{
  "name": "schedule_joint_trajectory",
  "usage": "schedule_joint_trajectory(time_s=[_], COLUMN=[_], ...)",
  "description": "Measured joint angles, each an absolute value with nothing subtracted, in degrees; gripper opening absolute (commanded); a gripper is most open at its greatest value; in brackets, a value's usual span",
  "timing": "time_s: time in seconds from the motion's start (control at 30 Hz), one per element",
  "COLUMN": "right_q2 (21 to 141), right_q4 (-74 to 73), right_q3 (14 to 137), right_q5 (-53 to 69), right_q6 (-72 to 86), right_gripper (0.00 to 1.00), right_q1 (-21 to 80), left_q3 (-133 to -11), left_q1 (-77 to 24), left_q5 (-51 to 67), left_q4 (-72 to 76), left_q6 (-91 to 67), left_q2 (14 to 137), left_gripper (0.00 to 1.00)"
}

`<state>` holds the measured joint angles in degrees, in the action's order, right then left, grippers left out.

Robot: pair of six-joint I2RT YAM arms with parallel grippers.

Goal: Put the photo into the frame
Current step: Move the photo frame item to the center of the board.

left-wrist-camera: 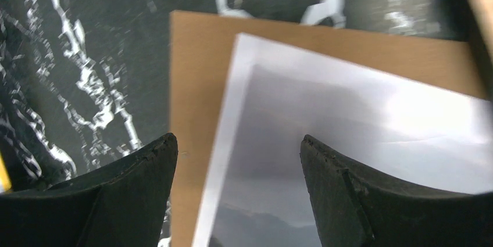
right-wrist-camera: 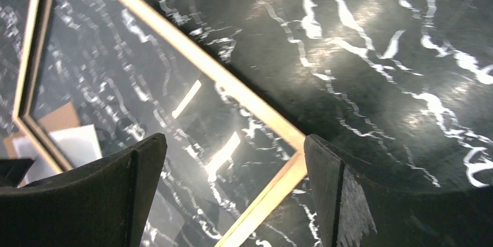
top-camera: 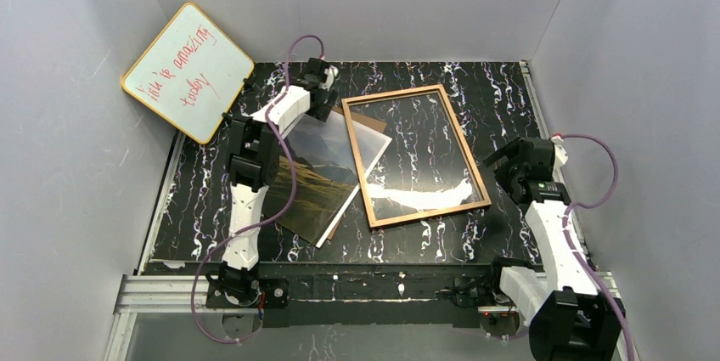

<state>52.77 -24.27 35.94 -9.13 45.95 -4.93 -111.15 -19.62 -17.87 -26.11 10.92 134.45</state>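
The frame (top-camera: 429, 214) lies flat in the middle of the table, wood-coloured side up, its glass reflecting light. The photo (top-camera: 318, 183), a misty mountain print, lies picture side up to its left on a brown backing panel (top-camera: 374, 124), with its right part under the frame's left rail. My left gripper (top-camera: 324, 102) hovers open over the photo's far corner. In the left wrist view the left gripper (left-wrist-camera: 238, 142) straddles the white border of the photo (left-wrist-camera: 349, 125) and the backing panel (left-wrist-camera: 197, 84). My right gripper (top-camera: 495, 160) (right-wrist-camera: 232, 139) is open above the right corner of the frame (right-wrist-camera: 264, 199).
A yellow-edged whiteboard (top-camera: 188, 72) with red writing leans against the left wall at the back. Grey walls close in the black marbled table (top-camera: 501, 98) on three sides. The left arm's forearm stretches over the far part of the photo.
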Motion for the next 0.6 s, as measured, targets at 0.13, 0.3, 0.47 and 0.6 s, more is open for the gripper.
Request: schedule_joint_trajectory(time_s=[0.13, 0.3, 0.47, 0.6], right_q2=[55.81, 74.32, 97.14, 112.42], right_q4=[-23.03, -18.04, -14.35, -14.46], right_q3=[40.34, 54.54, 75.22, 90.06], right_q5=[-9.52, -10.5, -8.08, -5.41], right_q6=[46.28, 44.31, 39.55, 36.27], right_gripper=[0.87, 0.81, 0.69, 0.59], right_q1=[5.87, 28.53, 39.88, 42.72], left_q3=[-107.37, -104.86, -103.28, -101.93], left_q1=[-16.23, -14.68, -14.33, -13.3], left_q5=[-17.74, -17.52, -17.28, -17.34], left_q4=[-23.68, -21.23, -19.79, -19.05], left_q6=[10.9, 10.87, 10.85, 10.85], left_q2=[132.44, 131.24, 130.47, 129.6], left_gripper=[0.76, 0.76, 0.76, 0.75])
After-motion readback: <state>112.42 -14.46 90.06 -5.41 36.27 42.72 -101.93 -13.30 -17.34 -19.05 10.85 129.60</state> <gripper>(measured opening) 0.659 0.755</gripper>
